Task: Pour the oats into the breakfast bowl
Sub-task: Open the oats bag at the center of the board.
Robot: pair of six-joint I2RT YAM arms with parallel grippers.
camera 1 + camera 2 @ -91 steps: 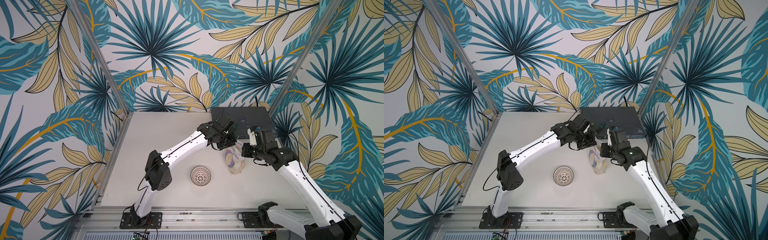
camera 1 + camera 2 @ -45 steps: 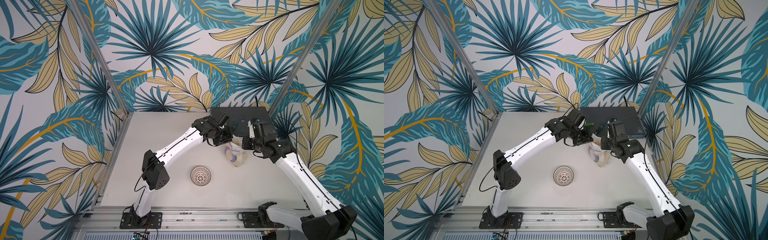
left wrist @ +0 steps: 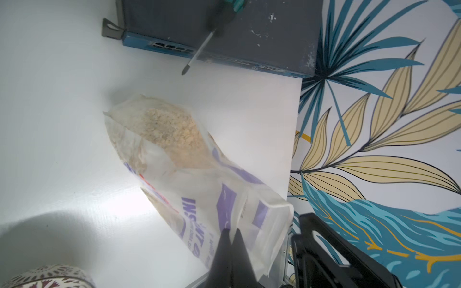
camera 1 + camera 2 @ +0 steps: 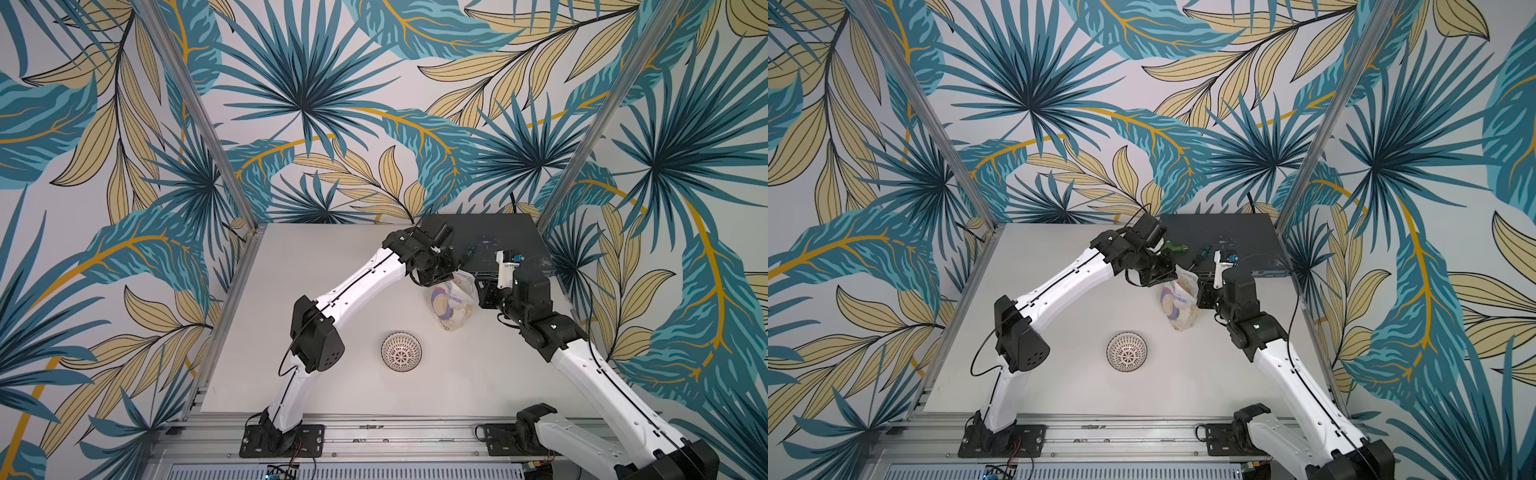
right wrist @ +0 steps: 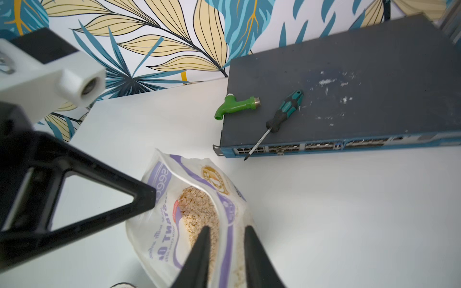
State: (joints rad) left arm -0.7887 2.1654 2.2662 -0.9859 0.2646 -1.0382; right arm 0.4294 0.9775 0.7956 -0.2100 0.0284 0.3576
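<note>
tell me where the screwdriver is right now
In the right wrist view the screwdriver lies on the dark network switch in the far corner on the right arm's side, its tip overhanging the switch's front edge, beside the green tap fitting.

Oats bag [image 4: 451, 303]: clear crinkly plastic with purple-and-white "INSTANT OATMEAL" print. Its mouth is open and it hangs tilted below the left gripper [image 3: 230, 230], which pinches one top edge. The opposite rim lies between the parted fingers of the right gripper [image 5: 228, 230].
Oats [image 3: 172, 129]: pale beige flakes pooled in the bag's lower end.
Breakfast bowl [image 4: 401, 351]: white with dark lattice and star centre, upright, well apart from both grippers.
</note>
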